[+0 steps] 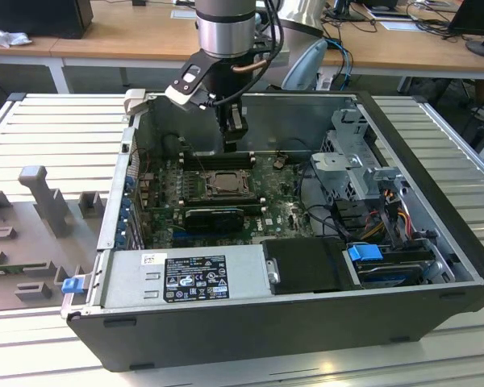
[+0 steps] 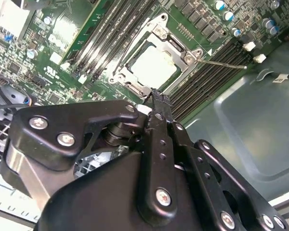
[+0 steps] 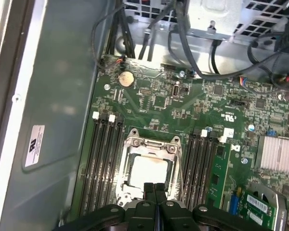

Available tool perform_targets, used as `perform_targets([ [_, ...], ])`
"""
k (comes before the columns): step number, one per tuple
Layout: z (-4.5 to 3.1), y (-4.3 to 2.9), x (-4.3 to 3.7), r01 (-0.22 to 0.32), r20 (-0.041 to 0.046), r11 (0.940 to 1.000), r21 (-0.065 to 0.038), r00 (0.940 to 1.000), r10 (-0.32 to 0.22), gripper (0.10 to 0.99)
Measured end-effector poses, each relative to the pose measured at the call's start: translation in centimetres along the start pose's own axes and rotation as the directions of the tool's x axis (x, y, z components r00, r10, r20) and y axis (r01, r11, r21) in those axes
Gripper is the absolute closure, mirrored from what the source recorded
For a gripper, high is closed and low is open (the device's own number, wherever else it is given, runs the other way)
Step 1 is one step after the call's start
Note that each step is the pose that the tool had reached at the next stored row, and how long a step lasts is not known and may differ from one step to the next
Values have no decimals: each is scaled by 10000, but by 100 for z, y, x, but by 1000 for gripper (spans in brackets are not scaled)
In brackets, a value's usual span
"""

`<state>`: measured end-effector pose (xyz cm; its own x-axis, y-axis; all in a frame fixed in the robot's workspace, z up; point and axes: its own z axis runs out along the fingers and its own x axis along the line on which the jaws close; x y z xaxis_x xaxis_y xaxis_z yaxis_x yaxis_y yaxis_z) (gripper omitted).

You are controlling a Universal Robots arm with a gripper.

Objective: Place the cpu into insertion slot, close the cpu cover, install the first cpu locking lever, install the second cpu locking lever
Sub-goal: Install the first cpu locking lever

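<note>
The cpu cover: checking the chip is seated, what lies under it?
The window of the cpu cover shows the pale cpu; the frame hides its edges, and the cpu hides whatever lies beneath.

Downward-pointing pincer (image 3: 154,188), fully closed.

1. In the first wrist view, the pressed-together fingers (image 3: 149,195) hide the cpu cover's (image 3: 152,145) nearest edge.
2. The cpu's (image 3: 147,171) edge beneath the fingers is also covered.
3. In the exterior view, the insertion slot (image 1: 223,185) below the fingers can be made out by its metal frame.

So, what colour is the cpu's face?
Pale silvery-beige; the cpu shows best in the first wrist view.
</note>
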<state>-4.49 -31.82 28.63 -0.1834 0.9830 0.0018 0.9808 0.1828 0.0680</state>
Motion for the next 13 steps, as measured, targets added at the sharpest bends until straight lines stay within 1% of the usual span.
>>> perform_targets([
  [5, 0, 0, 0, 571, -39, 9984, 0, 9984, -571, 980],
  [8, 0, 0, 0, 904, -62, 9959, -1, 9959, -904, 980],
  [10, 0, 0, 0, 1138, -78, 9935, -3, 9935, -1138, 980],
  [13, 0, 0, 0, 1649, -113, 9863, -7, 9862, -1649, 980],
])
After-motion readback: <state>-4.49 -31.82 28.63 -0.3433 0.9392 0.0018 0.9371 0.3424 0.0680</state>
